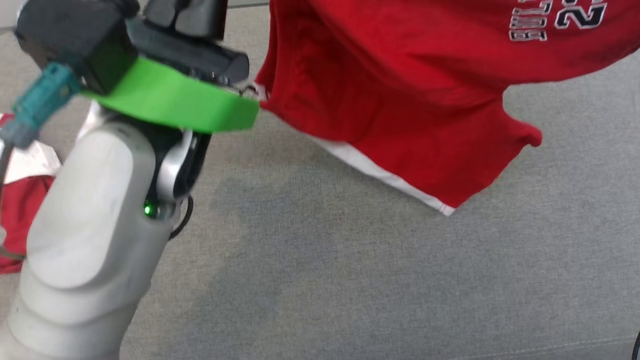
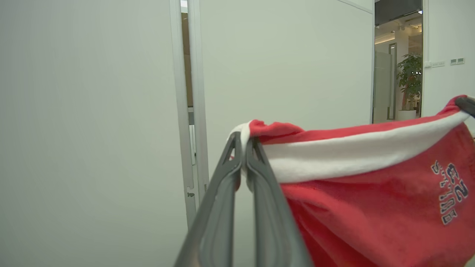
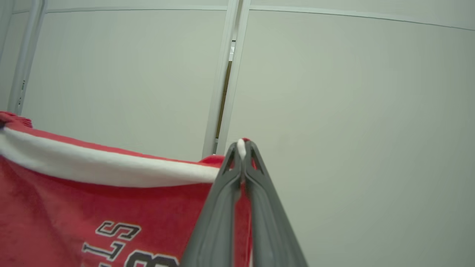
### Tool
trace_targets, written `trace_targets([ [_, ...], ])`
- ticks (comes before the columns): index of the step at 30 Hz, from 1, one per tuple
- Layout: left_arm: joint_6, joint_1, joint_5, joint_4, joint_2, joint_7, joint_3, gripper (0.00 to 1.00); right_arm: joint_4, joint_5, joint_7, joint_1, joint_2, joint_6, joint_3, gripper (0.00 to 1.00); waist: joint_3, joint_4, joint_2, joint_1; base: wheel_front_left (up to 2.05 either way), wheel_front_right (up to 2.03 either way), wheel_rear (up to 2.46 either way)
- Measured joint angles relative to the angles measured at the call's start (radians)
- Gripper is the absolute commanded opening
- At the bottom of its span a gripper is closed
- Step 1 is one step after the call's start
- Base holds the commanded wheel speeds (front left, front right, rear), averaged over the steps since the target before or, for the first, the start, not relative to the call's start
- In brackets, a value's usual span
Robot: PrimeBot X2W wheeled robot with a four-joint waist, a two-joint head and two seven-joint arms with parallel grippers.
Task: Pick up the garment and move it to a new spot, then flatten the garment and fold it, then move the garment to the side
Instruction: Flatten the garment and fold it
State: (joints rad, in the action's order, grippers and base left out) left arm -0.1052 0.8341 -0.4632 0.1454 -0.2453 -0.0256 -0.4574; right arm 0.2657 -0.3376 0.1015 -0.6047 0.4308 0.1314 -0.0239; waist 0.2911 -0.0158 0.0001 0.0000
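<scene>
The garment (image 1: 410, 85) is red, with a white band along one edge and dark print. It hangs stretched in the air over the grey surface (image 1: 350, 280). In the head view my left gripper (image 1: 249, 91) pinches the garment's left corner out of view, beyond the picture's top edge. The left wrist view shows the left gripper (image 2: 243, 142) shut on the white-banded corner of the garment (image 2: 371, 200), and the other gripper's dark tip (image 2: 467, 105) holds the far corner. My right gripper (image 3: 242, 148) is shut on the opposite corner of the garment (image 3: 92, 193). The banded edge runs taut between the two.
Another red and white cloth (image 1: 20, 220) lies at the left edge of the grey surface, partly behind my left forearm (image 1: 90, 240). Pale wall panels (image 2: 92, 129) and a doorway with a potted plant (image 2: 410, 79) stand beyond.
</scene>
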Motion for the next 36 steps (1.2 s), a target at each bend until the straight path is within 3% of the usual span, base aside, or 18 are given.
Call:
trace_targets([
  [8,0.088,0.374,-0.029,-0.415,0.117,0.12,0.034,0.0,-0.291,-0.076,0.066,-0.423,0.028,0.0,0.146,0.0,0.146,0.009,0.0,0.0,0.0,0.0,0.0],
  [12,0.102,0.504,-0.061,-0.657,0.136,0.152,0.08,0.0,-0.499,-0.142,0.122,-0.633,-0.05,0.0,0.287,0.0,0.191,-0.001,0.0,0.0002,0.0,0.0,0.0],
  [17,0.096,0.589,-0.082,-0.905,0.14,0.234,0.128,0.0,-0.77,-0.174,0.151,-0.78,-0.147,0.0,0.386,0.0,0.205,-0.04,0.0,0.0003,0.0,0.0,0.0],
  [22,0.095,0.551,-0.101,-1.122,0.166,0.275,0.148,0.0,-0.985,-0.199,0.157,-0.792,-0.232,-0.001,0.48,0.0,0.206,-0.066,0.0,0.0002,0.0,0.0,0.0],
  [28,0.099,0.448,-0.146,-1.273,0.182,0.287,0.188,0.0,-1.103,-0.254,0.16,-0.706,-0.291,0.0,0.55,0.0,0.227,-0.068,-0.0001,0.0002,0.0,0.0,0.0],
  [32,0.119,0.398,-0.145,-1.242,0.193,0.287,0.206,0.0,-1.086,-0.276,0.16,-0.631,-0.27,0.0,0.555,0.0,0.237,-0.055,0.0,0.0001,0.0,0.0,0.0],
  [36,0.15,0.276,-0.123,-1.133,0.195,0.288,0.222,0.0,-0.975,-0.285,0.161,-0.464,-0.241,-0.001,0.5,0.0,0.235,-0.036,0.0,0.0001,0.0,0.0,0.0],
])
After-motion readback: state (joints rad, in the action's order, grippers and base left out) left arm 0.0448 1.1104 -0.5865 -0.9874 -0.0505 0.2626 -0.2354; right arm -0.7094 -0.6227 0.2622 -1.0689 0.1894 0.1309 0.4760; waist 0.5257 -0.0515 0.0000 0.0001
